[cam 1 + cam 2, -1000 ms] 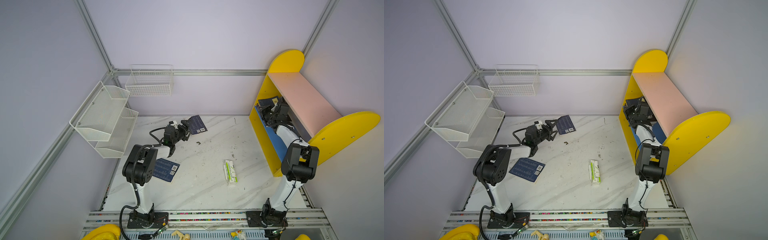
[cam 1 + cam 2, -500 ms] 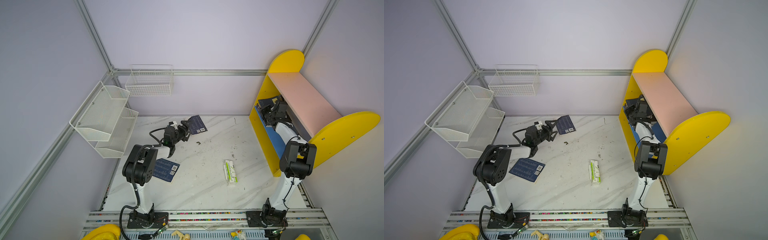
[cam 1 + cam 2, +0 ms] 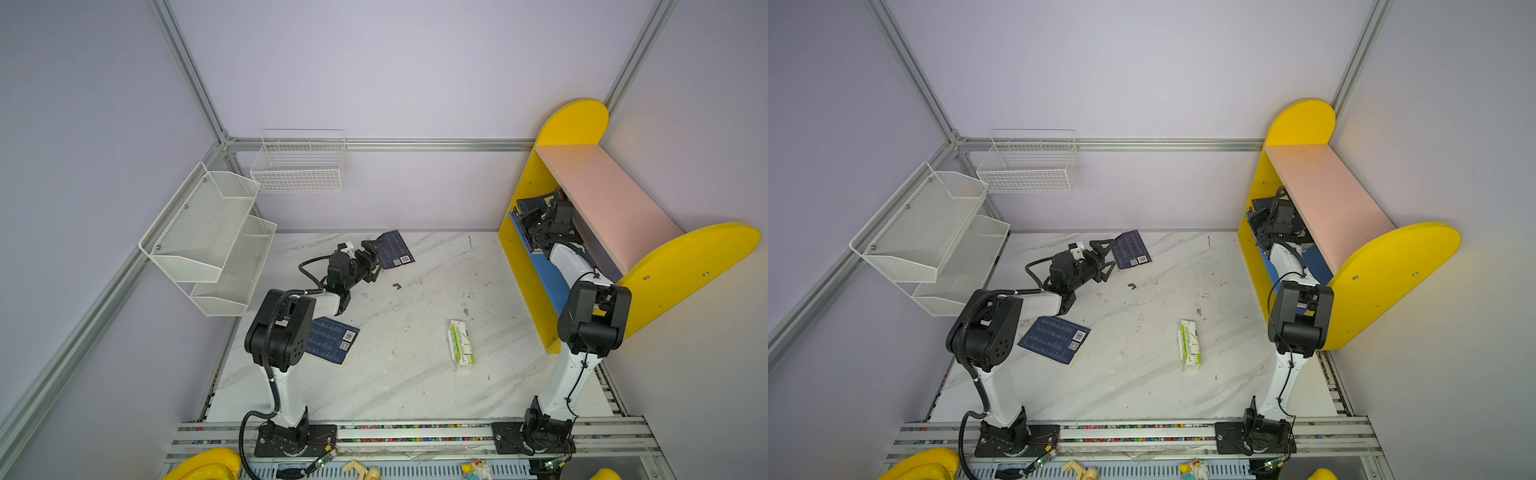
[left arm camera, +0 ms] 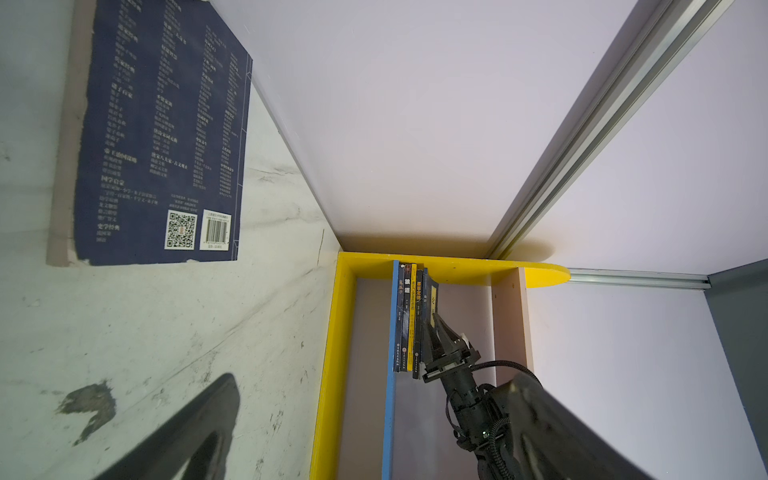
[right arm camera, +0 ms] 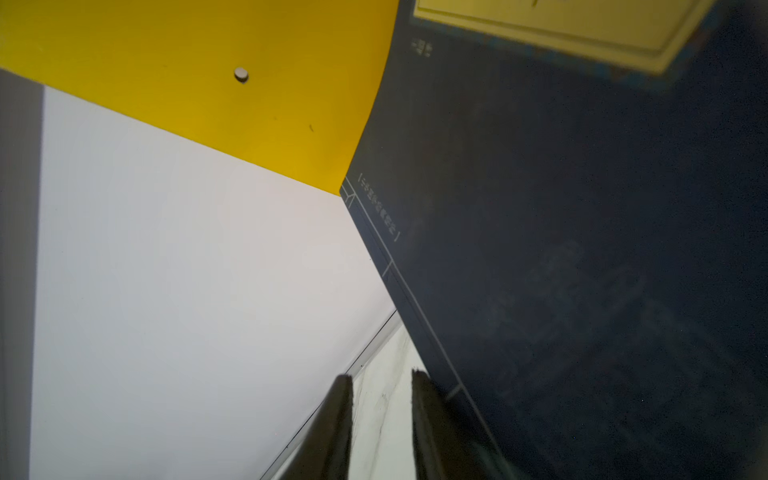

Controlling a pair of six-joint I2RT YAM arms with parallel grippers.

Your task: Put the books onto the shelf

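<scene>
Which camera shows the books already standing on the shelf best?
The left wrist view: the books stand in a row, spines facing it. Both top views show only a corner behind the right arm. The right wrist view shows one dark cover close up.

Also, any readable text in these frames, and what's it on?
"狼道": black spine on the shelf.
"墨菲定律": neighbouring black spine.
Far navy book: QR code, barcode; Chinese columns too small.
Near navy book, carton: print too small.
Navy cover, right wrist view: blurred.
</scene>
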